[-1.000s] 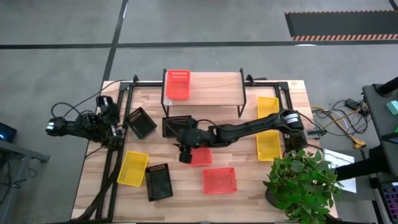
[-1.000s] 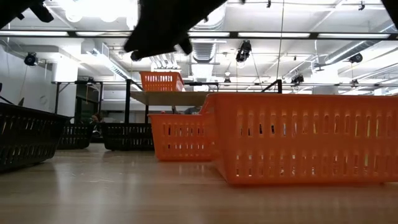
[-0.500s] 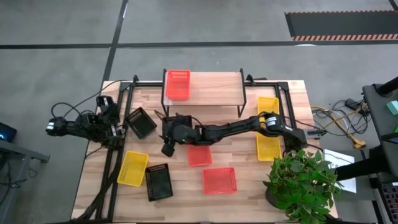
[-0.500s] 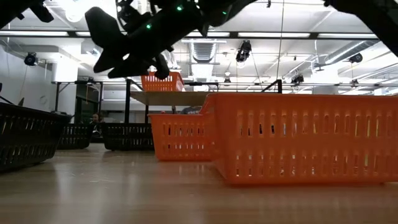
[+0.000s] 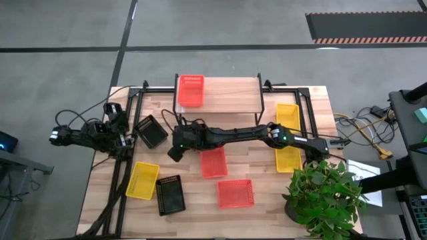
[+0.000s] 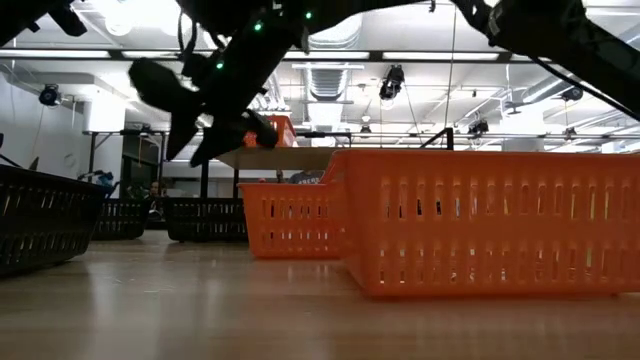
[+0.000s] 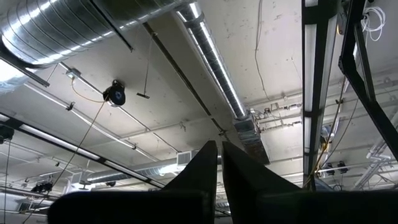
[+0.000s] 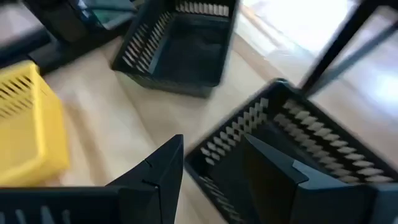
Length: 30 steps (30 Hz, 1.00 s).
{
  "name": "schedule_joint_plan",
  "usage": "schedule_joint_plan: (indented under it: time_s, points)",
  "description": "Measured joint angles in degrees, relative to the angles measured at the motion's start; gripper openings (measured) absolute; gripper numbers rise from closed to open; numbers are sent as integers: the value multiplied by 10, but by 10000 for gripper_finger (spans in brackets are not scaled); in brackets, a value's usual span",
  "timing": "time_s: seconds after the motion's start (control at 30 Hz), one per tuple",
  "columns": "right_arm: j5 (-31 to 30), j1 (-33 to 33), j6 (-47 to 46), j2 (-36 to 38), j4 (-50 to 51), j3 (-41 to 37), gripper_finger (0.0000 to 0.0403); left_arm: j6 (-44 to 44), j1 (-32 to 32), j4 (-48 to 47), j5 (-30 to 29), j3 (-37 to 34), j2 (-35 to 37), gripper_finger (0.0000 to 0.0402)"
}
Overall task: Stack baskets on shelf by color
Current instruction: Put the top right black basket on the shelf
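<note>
My right arm reaches across the table, and its open right gripper hangs in the air over the near-left corner of a black basket in front of the shelf. One finger stands over that basket's inside, the other outside its slotted wall. One red-orange basket sits on the shelf's left end. Two more red-orange baskets rest on the table. My left gripper is parked at the table's left edge, shut and pointing at the ceiling.
A second black basket lies left of the gripper, and a third sits near the front beside a yellow one. Two yellow baskets lie on the right. A potted plant stands at the near-right corner.
My right gripper has swung from above the red-orange basket in the table's middle toward the far-left, over the black basket in front of the shelf, turning and dipping as it went. No basket has moved.
</note>
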<state>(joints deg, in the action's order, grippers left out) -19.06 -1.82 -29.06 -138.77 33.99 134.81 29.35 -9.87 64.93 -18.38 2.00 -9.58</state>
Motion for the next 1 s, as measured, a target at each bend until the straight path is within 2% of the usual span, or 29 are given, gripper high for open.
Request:
schedule_joint_plan:
  time_s: [0.2, 0.67, 1.0]
  points:
    - [-3, 10, -118, -19, -9, 1, 151, 1, 0, 0, -4, 0, 0, 8]
    - [-4, 21, -108, -47, -60, 1, 151, 1, 0, 0, -6, 0, 0, 8]
    - [15, 21, -109, -66, -55, 1, 150, 1, 0, 0, -6, 0, 0, 8]
